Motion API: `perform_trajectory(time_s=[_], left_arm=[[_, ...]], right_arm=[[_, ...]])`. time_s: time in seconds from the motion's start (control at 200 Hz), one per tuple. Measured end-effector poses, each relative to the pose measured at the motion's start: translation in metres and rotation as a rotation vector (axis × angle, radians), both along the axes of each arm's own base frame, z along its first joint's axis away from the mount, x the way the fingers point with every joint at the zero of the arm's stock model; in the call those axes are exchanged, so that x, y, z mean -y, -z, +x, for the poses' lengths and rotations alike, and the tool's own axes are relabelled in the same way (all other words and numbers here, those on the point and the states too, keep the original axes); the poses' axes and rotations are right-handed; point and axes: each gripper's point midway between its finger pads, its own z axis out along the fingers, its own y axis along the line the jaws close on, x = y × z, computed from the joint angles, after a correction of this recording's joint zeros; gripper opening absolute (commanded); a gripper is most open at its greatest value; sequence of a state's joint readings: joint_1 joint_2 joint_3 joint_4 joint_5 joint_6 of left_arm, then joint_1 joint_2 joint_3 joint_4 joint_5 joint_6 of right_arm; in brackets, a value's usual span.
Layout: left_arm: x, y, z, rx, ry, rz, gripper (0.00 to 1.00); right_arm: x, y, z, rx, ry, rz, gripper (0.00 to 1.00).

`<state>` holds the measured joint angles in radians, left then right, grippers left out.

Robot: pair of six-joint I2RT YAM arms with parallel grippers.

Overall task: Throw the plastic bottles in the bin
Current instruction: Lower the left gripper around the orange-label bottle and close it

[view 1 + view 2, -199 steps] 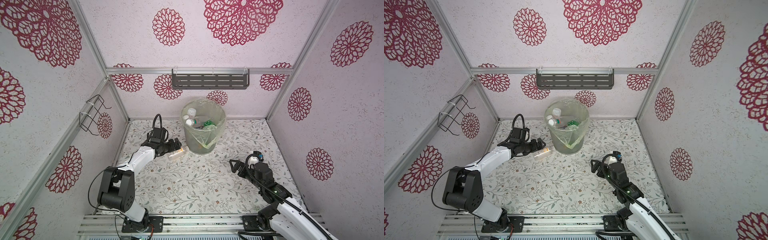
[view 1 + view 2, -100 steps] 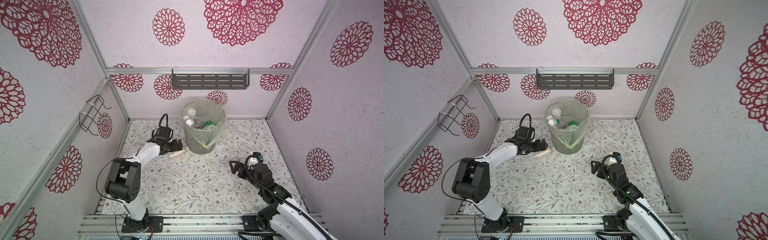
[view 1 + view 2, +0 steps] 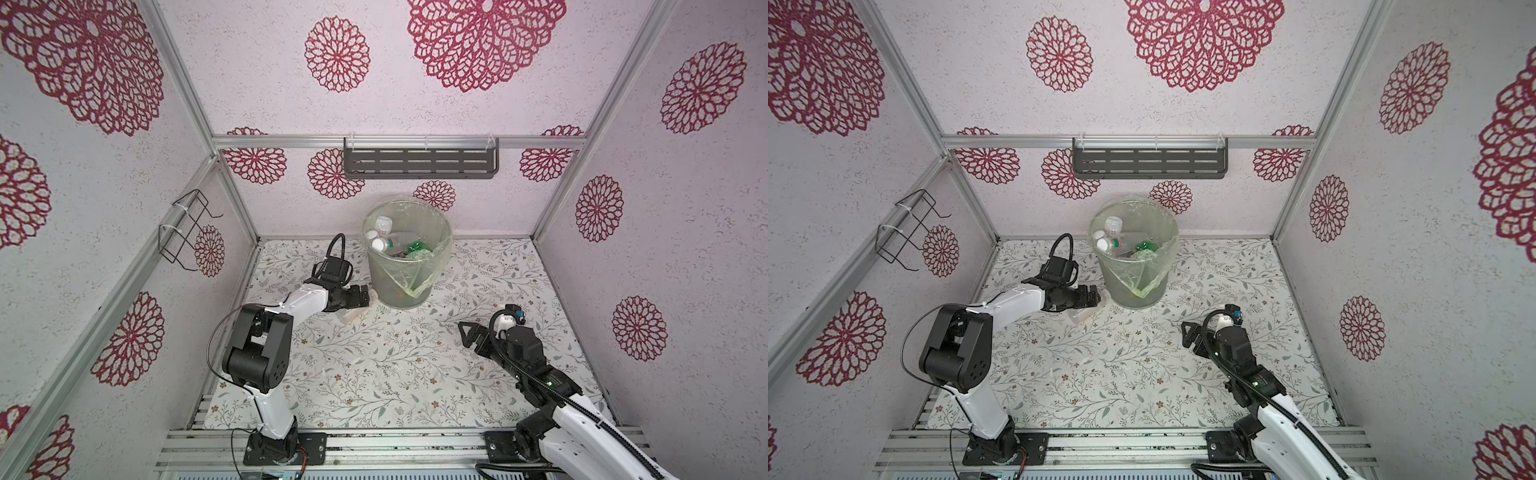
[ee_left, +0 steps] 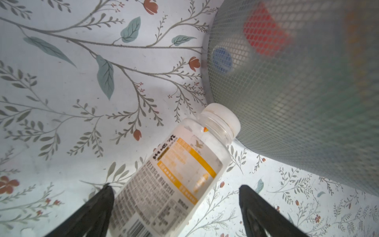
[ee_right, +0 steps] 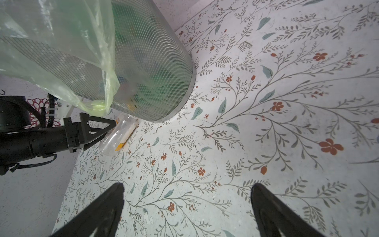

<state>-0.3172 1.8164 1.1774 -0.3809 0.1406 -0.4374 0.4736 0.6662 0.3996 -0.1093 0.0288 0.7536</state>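
While the bottle (image 3: 350, 319) is mostly hidden under the left pincer (image 3: 365, 296) in both top views, its yellow label and white cap against the bin (image 4: 297, 92) are shown by the left wrist view. That pincer is spread wide either side of it, nothing clamped; the right pincer (image 5: 187, 185) is opened wide too, empty.

Print is showing on one thing only, the bottle (image 4: 207, 131) lying under my left wrist camera: its yellow-banded label (image 4: 188, 164) is carrying bold black characters and columns of fine grey type, with a barcode (image 4: 140, 228) toward the base. I am failing to read any of it.
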Motion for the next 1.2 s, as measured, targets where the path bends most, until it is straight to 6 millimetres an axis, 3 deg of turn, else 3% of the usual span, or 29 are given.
perform_trajectory(time_s=[0.24,0.405,0.58,0.75,0.931,1.201], left_arm=[[0.022,0.003,-0.011,-0.002,0.053,0.014,0.99],[0.029,0.022,-0.023,-0.044,0.069,0.044,0.96],[0.021,0.043,-0.041,-0.099,0.046,0.093,0.73],[0.018,0.046,-0.042,-0.1,0.016,0.102,0.61],[0.015,0.045,-0.048,-0.096,-0.018,0.08,0.54],[0.01,0.042,-0.078,-0.124,-0.076,0.004,0.52]], right_arm=[[-0.001,0.002,0.001,-0.006,-0.001,-0.003,0.99],[-0.002,0.004,0.002,-0.014,-0.006,-0.004,0.99],[-0.003,0.006,0.003,-0.019,-0.007,-0.006,0.99],[-0.005,0.011,0.005,-0.033,-0.008,-0.012,0.99],[-0.005,0.012,0.006,-0.036,-0.008,-0.008,0.99],[-0.006,0.007,0.007,-0.02,-0.006,0.003,0.99]])
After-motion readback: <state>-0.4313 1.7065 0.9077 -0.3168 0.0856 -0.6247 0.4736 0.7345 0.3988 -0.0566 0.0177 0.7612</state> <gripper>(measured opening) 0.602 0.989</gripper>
